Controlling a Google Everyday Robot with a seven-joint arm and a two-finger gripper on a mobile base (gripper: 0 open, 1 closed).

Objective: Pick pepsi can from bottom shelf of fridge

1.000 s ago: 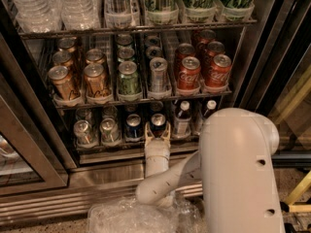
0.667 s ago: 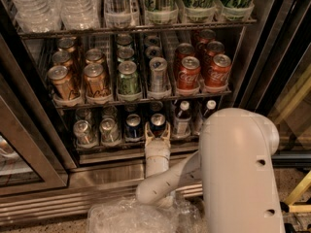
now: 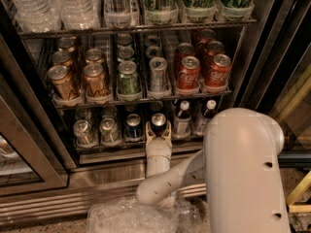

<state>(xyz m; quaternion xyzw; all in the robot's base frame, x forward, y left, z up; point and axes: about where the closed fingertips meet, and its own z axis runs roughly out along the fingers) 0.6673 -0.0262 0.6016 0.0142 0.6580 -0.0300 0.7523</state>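
Observation:
Two dark blue pepsi cans stand side by side on the bottom shelf (image 3: 116, 148) of the fridge (image 3: 265, 38). One pepsi can (image 3: 133, 125) is to the left. The other pepsi can (image 3: 158, 121) is right of it, at the front of its lane. My gripper (image 3: 158, 133) reaches into the bottom shelf and sits right at the base of this right can, with my white wrist (image 3: 158, 159) below it. The gripper hides the lower part of that can.
Plain silver cans (image 3: 82, 131) stand left of the pepsi cans, dark bottles (image 3: 181, 116) to the right. The tier above holds gold, green, silver and red Coca-Cola cans (image 3: 187, 73). The open glass door (image 3: 24, 149) is at right. My bulky arm housing (image 3: 243, 169) fills the lower right. Crumpled clear plastic (image 3: 131, 216) lies on the floor.

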